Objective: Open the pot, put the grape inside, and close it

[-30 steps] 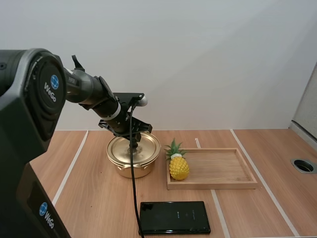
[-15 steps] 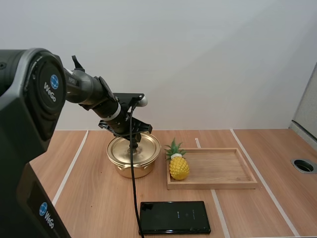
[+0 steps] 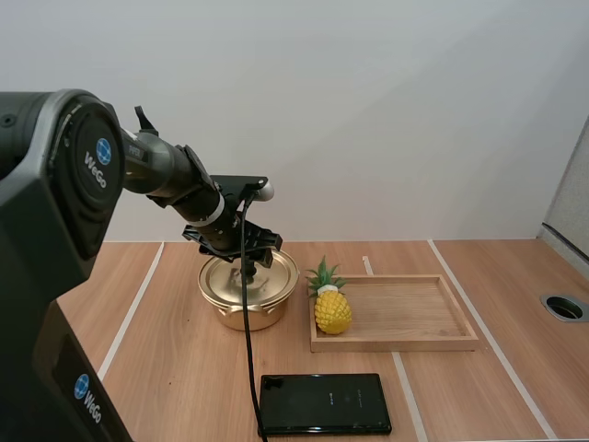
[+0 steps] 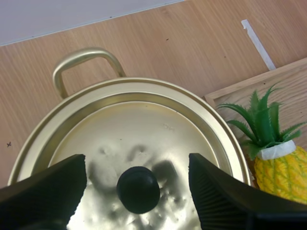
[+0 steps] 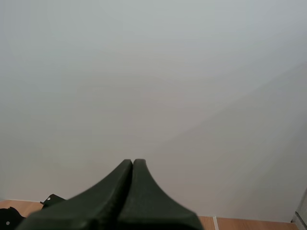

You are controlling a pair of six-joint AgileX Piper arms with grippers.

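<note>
Left wrist view | 1 pot | 1 pineapple | left tool released | right tool clenched

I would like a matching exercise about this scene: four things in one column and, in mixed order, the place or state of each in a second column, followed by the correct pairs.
Things
1. lid
2. pineapple
3. black phone
4. left gripper

Place or state
A. flat on the table, in front of the wooden tray
B. jaws open, one on each side of the knob
C. closed on the pot
D. inside the wooden tray, at the end nearest the pot

Pairs: 1-C, 2-D, 3-A, 4-B
</note>
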